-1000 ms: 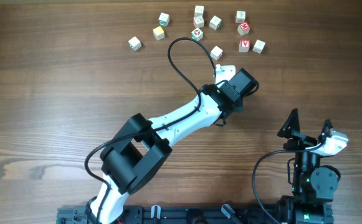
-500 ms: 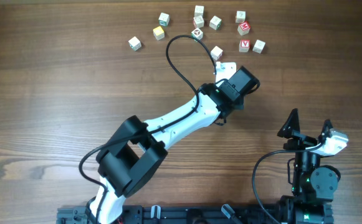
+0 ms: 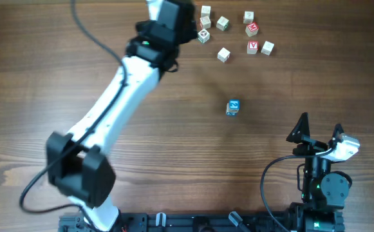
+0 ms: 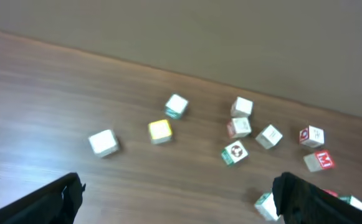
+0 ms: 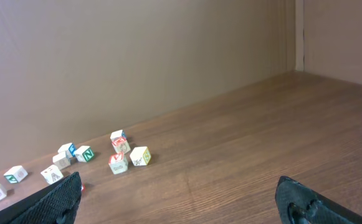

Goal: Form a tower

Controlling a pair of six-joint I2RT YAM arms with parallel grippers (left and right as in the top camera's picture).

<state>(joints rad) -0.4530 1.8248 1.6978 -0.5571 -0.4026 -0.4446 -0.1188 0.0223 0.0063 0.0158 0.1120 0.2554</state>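
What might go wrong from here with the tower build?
The loose cubes lie crowded together, so the open left end effector may knock neighbours while taking one. The blue-topped cube sits on another cube, apart from the rest; a cube set down off-centre on it may slide off or shift it.

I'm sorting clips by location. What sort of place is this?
Probably a robotics test bench, not a home: a left arm and right arm mounted at one edge of a wood-grain table, letter cubes scattered on it, and a bare plain wall behind.
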